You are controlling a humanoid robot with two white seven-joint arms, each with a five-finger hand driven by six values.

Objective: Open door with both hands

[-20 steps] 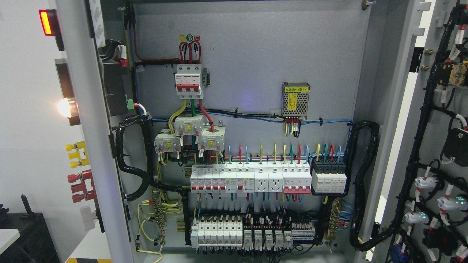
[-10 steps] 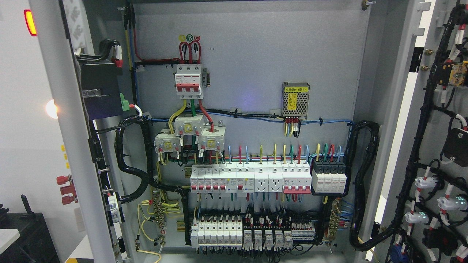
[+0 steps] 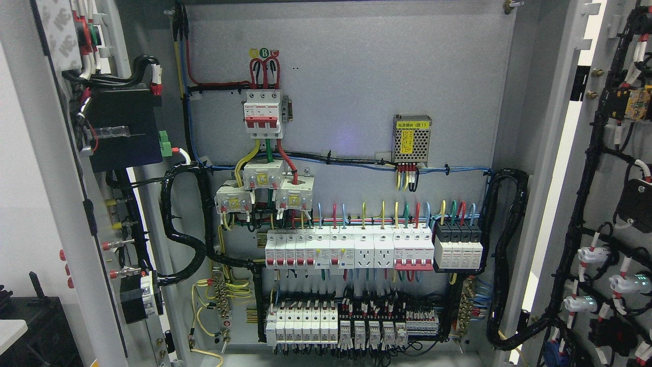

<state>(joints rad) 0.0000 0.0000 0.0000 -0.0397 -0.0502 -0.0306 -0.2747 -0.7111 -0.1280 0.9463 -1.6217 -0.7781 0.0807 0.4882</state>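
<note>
Head view into the opened cabinet, as I see it from the remote station. Neither of my hands appears, so I cannot tell whether their fingers are apart or together. Nearest, at the left edge, the left door [image 3: 56, 204] stands swung outward, its inner face showing a black module [image 3: 125, 127] and wired terminals. At the right edge, the right door [image 3: 606, 204] also stands open, with black cable looms and white lamp backs on its inner face. Farther in, on the grey back panel [image 3: 356, 66]: a red-handled main breaker [image 3: 263, 114] at upper left, a perforated power supply [image 3: 412, 138] right of centre, a breaker row [image 3: 351, 250] across the middle, and terminal blocks [image 3: 351, 321] along the bottom edge.
</note>
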